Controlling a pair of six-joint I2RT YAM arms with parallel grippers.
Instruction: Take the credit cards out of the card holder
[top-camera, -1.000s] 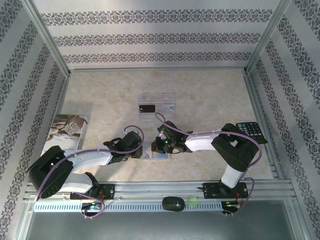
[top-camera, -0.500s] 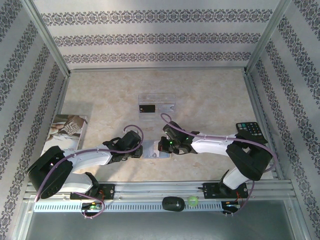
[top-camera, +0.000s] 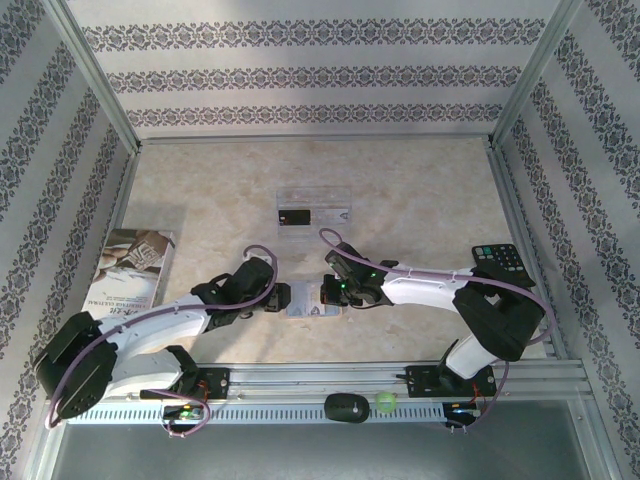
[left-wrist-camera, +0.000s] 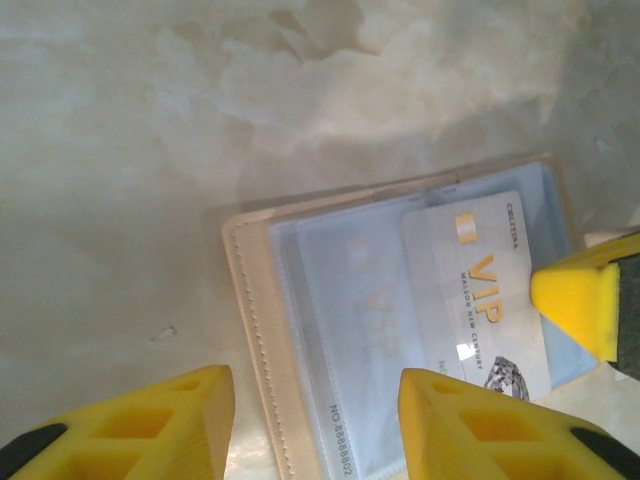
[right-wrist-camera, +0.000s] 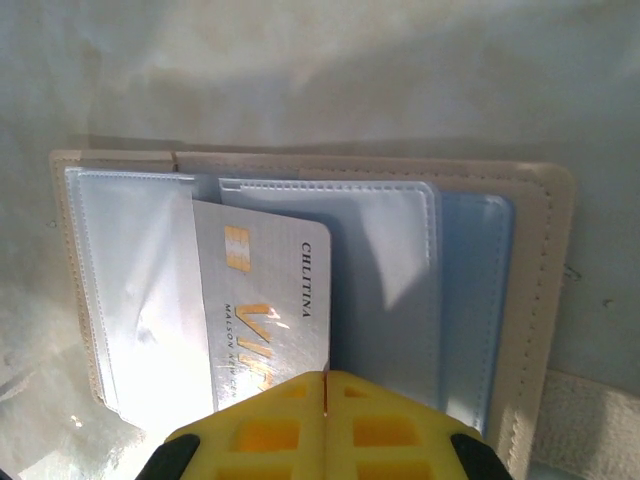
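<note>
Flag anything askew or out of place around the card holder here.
The pale card sits tilted across the clear sleeves of the open card holder, and its near edge is pinched by the shut right end effector. That fits a card partway through removal. Nothing looks spilled or damaged.

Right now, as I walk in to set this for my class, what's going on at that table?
Two robot arms work on an open tan card holder lying flat on the table. The right arm has its jaws shut on the edge of a pale card, partly out of its sleeve. The left arm has its jaws open over the holder's stitched edge, gripping nothing. A black card lies on the clear tray behind.
</note>
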